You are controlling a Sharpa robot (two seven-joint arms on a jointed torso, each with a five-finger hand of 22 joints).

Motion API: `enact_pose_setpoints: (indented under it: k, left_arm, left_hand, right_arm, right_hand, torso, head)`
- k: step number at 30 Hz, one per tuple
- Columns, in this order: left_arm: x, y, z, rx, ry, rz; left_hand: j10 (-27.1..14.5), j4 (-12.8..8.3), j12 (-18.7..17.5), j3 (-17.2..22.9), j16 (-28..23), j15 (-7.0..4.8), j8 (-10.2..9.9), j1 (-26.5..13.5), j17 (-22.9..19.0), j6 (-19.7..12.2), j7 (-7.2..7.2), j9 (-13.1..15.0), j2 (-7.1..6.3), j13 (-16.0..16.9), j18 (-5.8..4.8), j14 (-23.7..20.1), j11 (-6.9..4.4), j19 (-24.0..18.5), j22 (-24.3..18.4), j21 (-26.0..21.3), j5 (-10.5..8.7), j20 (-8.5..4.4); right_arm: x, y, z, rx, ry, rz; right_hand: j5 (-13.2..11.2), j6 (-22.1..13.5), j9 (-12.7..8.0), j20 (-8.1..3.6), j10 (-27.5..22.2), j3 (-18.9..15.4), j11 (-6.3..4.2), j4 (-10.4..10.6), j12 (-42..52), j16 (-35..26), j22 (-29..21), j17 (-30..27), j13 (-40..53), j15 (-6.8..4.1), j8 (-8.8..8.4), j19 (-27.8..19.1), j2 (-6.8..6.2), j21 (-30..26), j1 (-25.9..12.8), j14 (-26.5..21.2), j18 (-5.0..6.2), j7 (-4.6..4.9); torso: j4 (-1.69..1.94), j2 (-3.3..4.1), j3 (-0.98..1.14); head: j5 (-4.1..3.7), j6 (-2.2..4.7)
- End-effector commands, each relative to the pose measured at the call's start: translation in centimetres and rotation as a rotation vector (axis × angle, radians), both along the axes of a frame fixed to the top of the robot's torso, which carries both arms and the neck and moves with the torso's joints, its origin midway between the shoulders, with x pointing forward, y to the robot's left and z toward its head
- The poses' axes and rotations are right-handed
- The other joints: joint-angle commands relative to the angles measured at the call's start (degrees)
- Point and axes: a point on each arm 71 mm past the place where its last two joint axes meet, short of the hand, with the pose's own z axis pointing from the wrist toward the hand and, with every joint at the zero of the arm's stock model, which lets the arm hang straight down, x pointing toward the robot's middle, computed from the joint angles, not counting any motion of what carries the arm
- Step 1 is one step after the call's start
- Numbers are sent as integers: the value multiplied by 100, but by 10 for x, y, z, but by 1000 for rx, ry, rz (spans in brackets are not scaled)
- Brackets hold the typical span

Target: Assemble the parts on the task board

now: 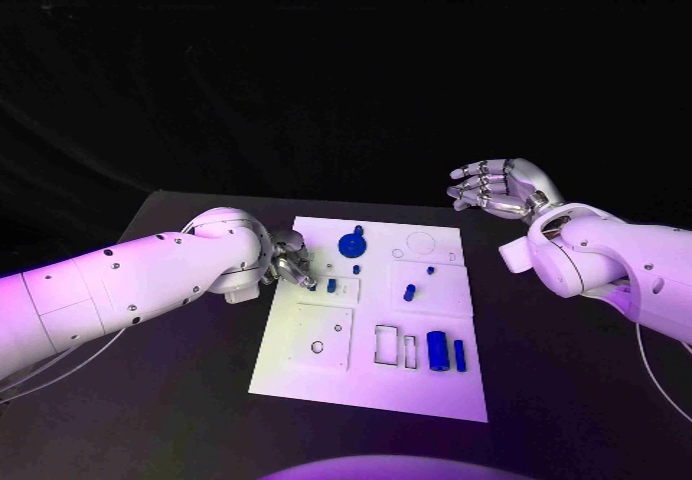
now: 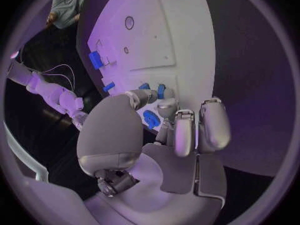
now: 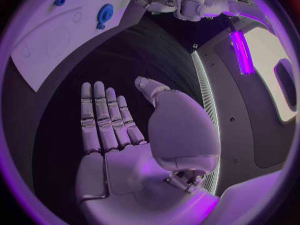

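Observation:
The white task board (image 1: 378, 375) lies mid-table with several blue parts on it. A round blue part (image 1: 352, 243) stands near its far edge; small blue parts (image 1: 410, 292) sit mid-board and two blue cylinders (image 1: 437, 351) near the front. My left hand (image 1: 290, 262) hovers at the board's left edge, fingers bent down beside a small blue part (image 1: 330, 285). In the left wrist view its thumb and fingertip pinch a small blue part between them. My right hand (image 1: 498, 187) is raised off the board's far right corner, fingers spread (image 3: 103, 120) and holding nothing.
Rectangular recesses (image 1: 387, 344) and a small ring (image 1: 316, 347) mark the board's near half. Black table (image 1: 577, 380) surrounds the board. The right wrist view shows the board (image 3: 44, 50) and the round blue part (image 3: 104, 14) beyond my flat palm.

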Motion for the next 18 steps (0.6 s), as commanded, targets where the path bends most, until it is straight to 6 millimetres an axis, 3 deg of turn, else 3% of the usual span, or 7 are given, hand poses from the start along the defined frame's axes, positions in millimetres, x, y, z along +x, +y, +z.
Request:
enact_pose_setpoints:
  k: [1, 18]
  left_arm:
    - [-2, -4, -2, 5, 21, -20]
    - [0, -10, -9, 9, 46, -23]
  left_hand:
    - [52, -1024, 46, 1071, 7, -56, 43, -26, 1035, 77, -31, 4, 55, 23, -74, 494, 15, 51, 7, 22, 20, -10]
    - [222, -879, 130, 775, 41, -106, 127, -312, 1118, 178, -124, 31, 80, 165, -74, 513, -53, 54, 12, 20, -75, -52]
  right_arm:
    - [-1, 2, 0, 2, -1, 18]
    - [-1, 2, 0, 3, -1, 18]
  right_hand:
    - [22, -38, -5, 28, -43, -38, 11, 6, 39, -19, -5, -5, -5, 11, 37, 1, 45, -20, -6, -29, 50, 490]
    - [23, -40, -7, 29, -45, -41, 12, 7, 42, -22, -10, -8, -11, 12, 38, 2, 49, -23, -8, -29, 51, 490]
  torso:
    - [5, 0, 2]
    - [-4, 6, 2]
  head:
    - [-6, 3]
    - [-16, -3]
